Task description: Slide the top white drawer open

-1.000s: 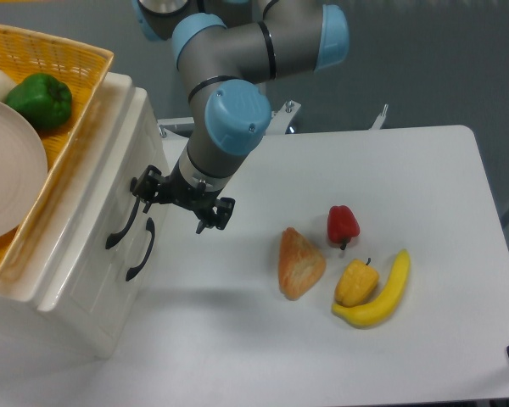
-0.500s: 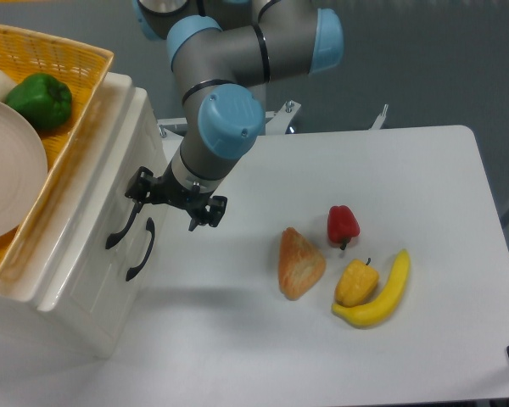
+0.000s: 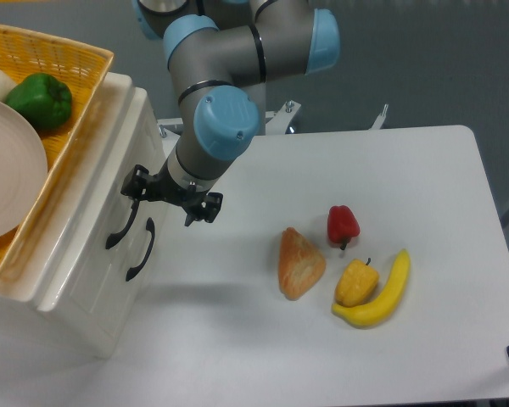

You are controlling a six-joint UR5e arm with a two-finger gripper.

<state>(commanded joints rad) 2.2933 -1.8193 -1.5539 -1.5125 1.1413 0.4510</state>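
Note:
The white cabinet (image 3: 85,280) stands at the left with its front facing right. The top white drawer (image 3: 97,199) is closed; its black curved handle (image 3: 120,227) lies nearest the cabinet's top edge. The lower drawer's handle (image 3: 141,250) sits just to its right. My gripper (image 3: 166,202) is open and empty, right at the drawer front. One finger (image 3: 138,185) is at the upper end of the top handle, the other (image 3: 200,209) hangs over the table. I cannot tell whether the finger touches the handle.
A yellow wicker basket (image 3: 76,64) with a green pepper (image 3: 40,100) and a white plate (image 3: 8,170) sits on the cabinet. On the table lie a pastry (image 3: 299,263), red pepper (image 3: 342,225), orange pepper (image 3: 356,282) and banana (image 3: 384,291).
My gripper has moved left toward the cabinet front, bringing its left finger up to the top handle's upper end. The drawers have not moved.

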